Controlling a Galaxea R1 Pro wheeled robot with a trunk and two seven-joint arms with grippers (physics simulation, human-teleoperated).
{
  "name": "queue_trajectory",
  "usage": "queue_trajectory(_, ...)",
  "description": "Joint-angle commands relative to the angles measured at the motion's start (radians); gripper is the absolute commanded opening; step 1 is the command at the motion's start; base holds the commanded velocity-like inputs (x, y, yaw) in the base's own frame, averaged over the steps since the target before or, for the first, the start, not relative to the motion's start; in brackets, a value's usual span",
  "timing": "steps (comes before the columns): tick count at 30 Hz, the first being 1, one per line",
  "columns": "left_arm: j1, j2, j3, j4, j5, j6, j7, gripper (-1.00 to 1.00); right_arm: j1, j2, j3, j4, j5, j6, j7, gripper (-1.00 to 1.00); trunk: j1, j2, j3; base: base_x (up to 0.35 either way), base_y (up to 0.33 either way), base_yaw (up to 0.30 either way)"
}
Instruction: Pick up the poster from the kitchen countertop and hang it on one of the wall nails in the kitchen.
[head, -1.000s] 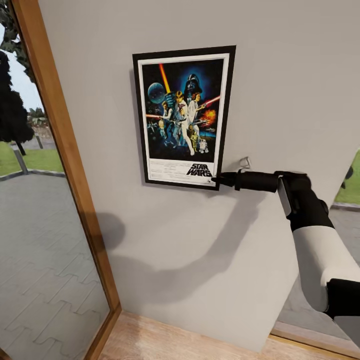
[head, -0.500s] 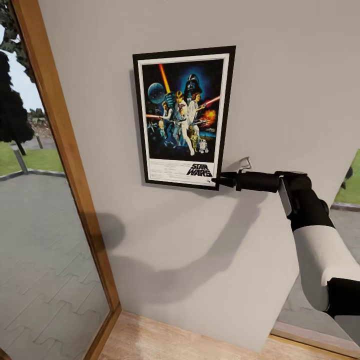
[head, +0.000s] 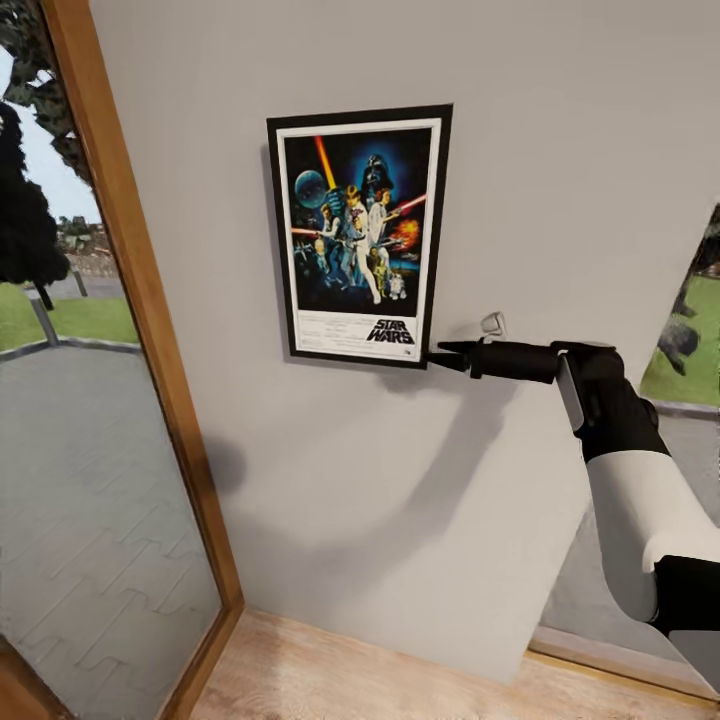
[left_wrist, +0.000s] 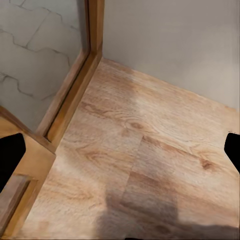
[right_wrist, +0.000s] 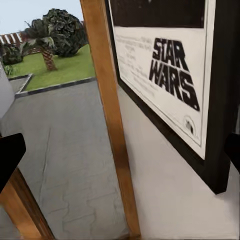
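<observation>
Poster (head: 357, 235), long axis vertical, flat on the wall just beyond the right gripper (head: 437, 354), whose tips meet its lower corner, apparently released.

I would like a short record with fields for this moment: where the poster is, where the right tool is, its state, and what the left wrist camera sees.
poster: upright and flat on the pale grey wall, poster
right tool: right tool beside the poster's lower right corner; contact cannot be told
right tool state: open, fingertips at the wrist picture's two sides, nothing between them
left tool: open, pointing at the wooden floor
window frame: wooden frame left of the poster
</observation>
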Motion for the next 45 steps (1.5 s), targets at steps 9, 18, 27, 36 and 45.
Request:
queue_trajectory(9, 0.0, 0.0, 0.001, -0.001, 0.003, 0.004, -0.005, 1.0, 0.012, 0.0, -0.002, -0.011, -0.048, 0.001, 0.022, 1.0, 0.0, -0.002, -0.002, -0.284, -0.077, 0.0)
queue_trajectory(18, 0.0, 0.0, -0.003, 0.005, 0.006, 0.004, -0.011, 1.0, 0.296, -0.001, -0.036, -0.16, -0.117, -0.051, 0.076, 1.0, 0.0, -0.002, -0.002, -0.049, -0.016, 0.0)
queue_trajectory(27, 0.0, -0.002, -0.003, 0.013, 0.008, 0.007, -0.179, 1.0, 0.793, -0.002, -0.192, 0.031, -0.14, -0.433, 0.088, 1.0, 0.0, -0.002, -0.002, -0.002, 0.0, 0.0)
queue_trajectory(36, 0.0, -0.005, -0.002, 0.053, 0.011, 0.008, -0.202, 1.0, 0.849, -0.058, -0.253, 0.642, -0.124, -0.711, -0.066, 1.0, 0.0, -0.002, -0.002, 0.0, 0.0, 0.0)
queue_trajectory(45, 0.0, -0.005, 0.006, 0.292, 0.007, 0.005, -0.197, 1.0, 0.854, -0.063, -0.255, 0.948, 0.03, -0.744, -0.59, 1.0, 0.0, -0.002, -0.002, 0.0, 0.0, 0.0)
